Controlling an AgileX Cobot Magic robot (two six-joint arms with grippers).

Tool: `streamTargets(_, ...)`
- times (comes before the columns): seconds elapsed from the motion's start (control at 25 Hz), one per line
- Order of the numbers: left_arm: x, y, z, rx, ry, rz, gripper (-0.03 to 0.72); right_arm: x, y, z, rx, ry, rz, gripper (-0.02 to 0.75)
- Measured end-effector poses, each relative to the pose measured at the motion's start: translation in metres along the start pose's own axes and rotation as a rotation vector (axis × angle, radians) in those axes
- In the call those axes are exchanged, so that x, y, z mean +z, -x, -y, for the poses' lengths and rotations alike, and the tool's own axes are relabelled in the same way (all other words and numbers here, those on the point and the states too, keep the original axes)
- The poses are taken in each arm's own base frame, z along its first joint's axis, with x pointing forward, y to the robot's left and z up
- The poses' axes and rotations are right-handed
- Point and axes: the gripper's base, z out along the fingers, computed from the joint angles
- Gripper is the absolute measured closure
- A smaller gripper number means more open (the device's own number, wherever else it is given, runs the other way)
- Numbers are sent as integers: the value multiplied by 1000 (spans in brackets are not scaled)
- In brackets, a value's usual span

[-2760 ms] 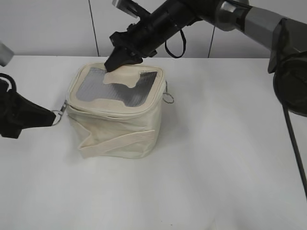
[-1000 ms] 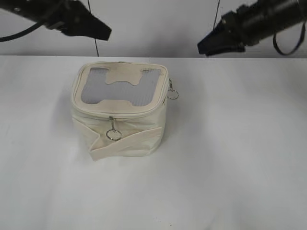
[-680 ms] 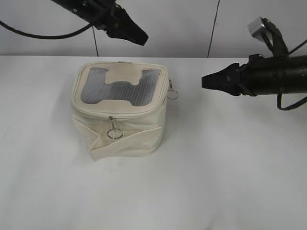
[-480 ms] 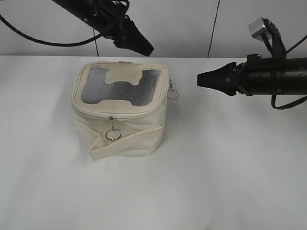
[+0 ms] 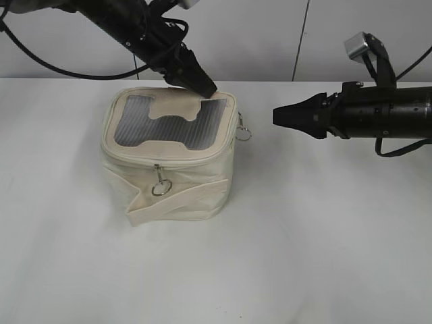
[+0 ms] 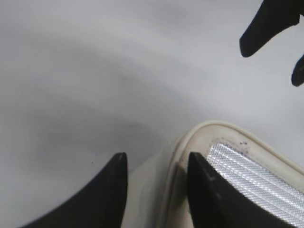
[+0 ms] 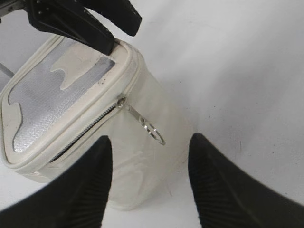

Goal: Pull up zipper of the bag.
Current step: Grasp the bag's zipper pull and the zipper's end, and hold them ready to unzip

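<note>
One small boxy cream-white fabric bag [image 5: 169, 158] stands on a plain white matte tabletop [image 5: 317, 236], left of the middle in the exterior view, its grey mesh top panel with cream H-shaped patch [image 5: 172, 120] facing up and a cream strap [image 5: 182, 201] slanting across its front. Its thin cream zip track [image 7: 88, 128] follows the top rim. Two silver ring pulls show: one hanging at the front face [image 5: 160, 188], one at the bag's right side [image 5: 243, 133], the latter on a small slider at the end of the track in the right wrist view [image 7: 153, 129].

Two black grippers are in view. The left gripper [image 5: 204, 88] comes down from the upper left, its tips at the bag's back right corner; in the left wrist view its fingers [image 6: 209, 190] are spread, the bag's rim between them. The right gripper [image 5: 278, 116] lies level, near the bag's right side but apart from it, fingers [image 7: 218, 185] spread wide and holding nothing.

Behind the table is a pale grey panelled wall [image 5: 256, 37] with two dark vertical seams. No writing or label is readable
</note>
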Motion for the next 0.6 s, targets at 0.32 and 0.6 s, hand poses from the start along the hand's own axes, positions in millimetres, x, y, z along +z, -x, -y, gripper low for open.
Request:
streamTargets(0.32,4,-1,3,13,11,-51,591,11,-3,-13,-63,4,-31,325)
streamTargets(0.6,5,-1,4,16,7,-57,664,15,-6,-14,-249,-28,-59,325)
